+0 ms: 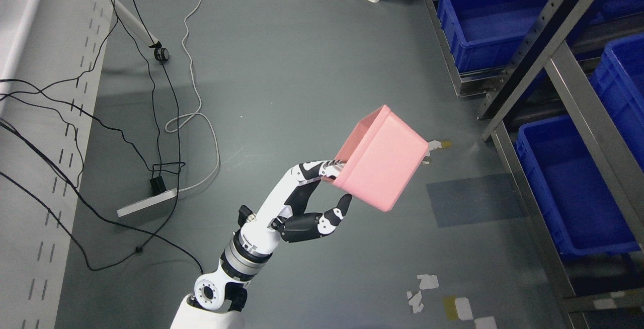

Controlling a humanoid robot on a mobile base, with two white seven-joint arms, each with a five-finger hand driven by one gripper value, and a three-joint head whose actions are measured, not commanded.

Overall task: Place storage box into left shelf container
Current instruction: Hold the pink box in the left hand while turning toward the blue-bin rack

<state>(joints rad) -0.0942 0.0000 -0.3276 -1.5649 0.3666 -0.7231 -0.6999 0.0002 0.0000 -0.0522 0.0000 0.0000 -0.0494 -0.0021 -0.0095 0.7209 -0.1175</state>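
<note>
**Pink box held up over open floor, shelf bins to my right**

At the fingertips (333, 167) first: I see the upper fingers hooked over the near rim of the pink storage box (383, 160), reaching a little way inside its mouth, while the thumb (338, 212) sits below and just short of the box's lower corner. So my left hand (314, 200) is closed on the box by its rim, not around its body. The box hangs tilted, its opening turned up and to the left, its flat side and bottom facing the camera. It touches nothing but the fingers.

Moving outward, the wrist and forearm (241, 256) run down to the bottom edge, left of the middle. Around the box I have plain grey floor (302, 67) on every side, with good room above and to the left.

On the right stands the metal shelf (568, 82), its slanted post and rails nearest the box but well apart from it. Blue bins (568, 188) sit in it: one low at the right, one higher at the top, more cut off by the frame edge.

Farther left, black and white cables (173, 117) trail across the floor beside a pale perforated panel (45, 168), one black cable running right up to the arm. Scraps of tape (427, 289) lie on the floor below the box.
</note>
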